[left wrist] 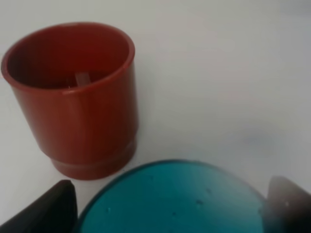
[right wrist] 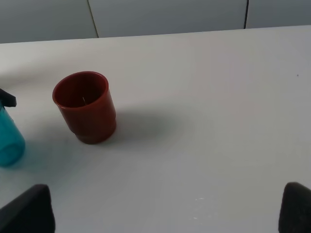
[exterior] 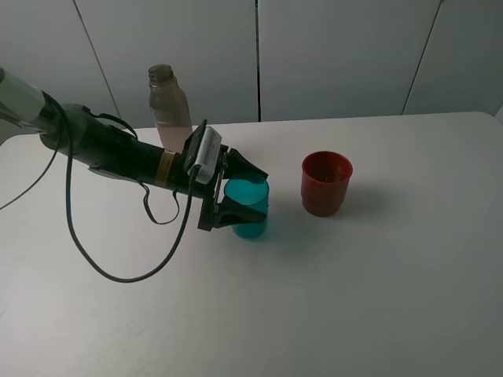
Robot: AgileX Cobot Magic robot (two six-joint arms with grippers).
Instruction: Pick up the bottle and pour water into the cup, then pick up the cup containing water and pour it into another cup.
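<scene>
Exterior high view. Left gripper (exterior: pixel 242 192): jaws spread wide, one on each side of the cup (exterior: pixel 247 210), which stands upright on the table (exterior: pixel 377 298); whether the pads touch its wall cannot be told. Bottle (exterior: pixel 168 98): upright at the table's rear, behind the left arm, well apart from both cups. Another cup (exterior: pixel 326 182): red-brown, upright, near the teal cup and apart from it. Right arm: not shown here.

Left wrist view. Cup (left wrist: pixel 180 199): fills the near field between the two dark fingertips (left wrist: pixel 46 208), which stand wide of it. Another cup (left wrist: pixel 73 97): just beyond, upright, interior dim; contents cannot be told.

Right wrist view. Right gripper (right wrist: pixel 165 211): fingertips at the frame's two corners, spread, nothing between them, hanging above bare table. Another cup (right wrist: pixel 86 107) and an edge of the cup (right wrist: pixel 9 138) visible.

Judgement. Step in hand: letting go of the teal cup, with the bottle set aside. Next move calls for drawing the open left jaws clear of the teal cup, leaving it standing on the table.
</scene>
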